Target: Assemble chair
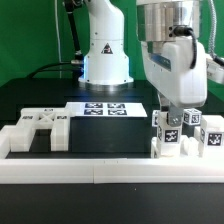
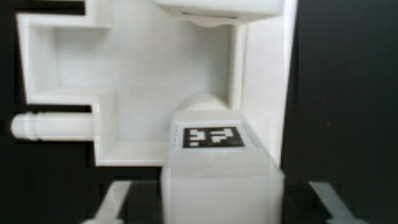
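The chair is in loose white pieces. At the exterior view's right, tagged white blocks and posts stand together, and my gripper reaches down onto them from above. In the wrist view a white post with a black-and-white tag rises between my fingers, and my gripper is shut on it. Behind the post lies a larger white framed piece with a round peg on its side. A white frame piece is at the exterior view's left.
The marker board lies on the black table behind the parts. A long white border rail runs along the table's front edge. The arm's base stands at the back, before a green backdrop.
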### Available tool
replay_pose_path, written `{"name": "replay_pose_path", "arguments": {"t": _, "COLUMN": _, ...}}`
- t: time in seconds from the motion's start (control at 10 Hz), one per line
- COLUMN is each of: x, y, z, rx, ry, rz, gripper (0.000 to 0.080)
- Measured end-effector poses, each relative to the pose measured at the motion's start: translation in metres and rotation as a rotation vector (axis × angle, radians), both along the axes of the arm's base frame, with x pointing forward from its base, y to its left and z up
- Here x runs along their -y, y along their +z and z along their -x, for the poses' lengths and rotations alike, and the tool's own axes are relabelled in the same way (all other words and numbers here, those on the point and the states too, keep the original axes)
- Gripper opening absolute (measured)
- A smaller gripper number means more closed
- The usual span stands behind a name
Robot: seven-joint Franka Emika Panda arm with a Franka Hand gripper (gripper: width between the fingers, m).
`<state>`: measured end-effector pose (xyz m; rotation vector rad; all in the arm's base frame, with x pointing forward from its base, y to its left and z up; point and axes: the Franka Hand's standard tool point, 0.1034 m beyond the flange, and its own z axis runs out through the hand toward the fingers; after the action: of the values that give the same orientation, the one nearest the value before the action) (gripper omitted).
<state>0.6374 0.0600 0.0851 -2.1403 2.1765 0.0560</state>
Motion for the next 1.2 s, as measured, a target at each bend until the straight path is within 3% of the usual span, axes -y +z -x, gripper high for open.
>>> {"name": "replay_pose_path", "arguments": {"t": 0.2, "x": -0.0004, "y": -0.0001, "z": 0.0001, "rx": -0.004, "ry": -0.038, "rz": -0.002, "gripper": 0.0299}}
{"name": "replay_pose_path", "arguments": {"t": 0.3, "x": -0.0005, "y": -0.0002, "z": 0.0001, "rx": -0.003, "ry": -0.030, "rz": -0.001, "gripper": 0.0506}}
{"name": "replay_pose_path", "arguments": {"t": 0.4, "x": -0.0004, "y": -0.0002, "z": 0.0001, "rx": 0.001, "ry": 0.014, "rz": 0.000, "gripper": 0.0603}}
{"name": "replay_pose_path", "arguments": {"t": 0.7, "x": -0.0018, "y": 0.0017, "z": -0.0019, "rx": 0.036, "ry": 0.388, "rz": 0.022, "gripper": 0.0647}}
{"name": "replay_pose_path", "arguments": {"t": 1.2, "x": -0.0024, "y": 0.0011, "z": -0.0012, "rx": 0.068, "ry": 0.810, "rz": 0.041, "gripper": 0.0649}}
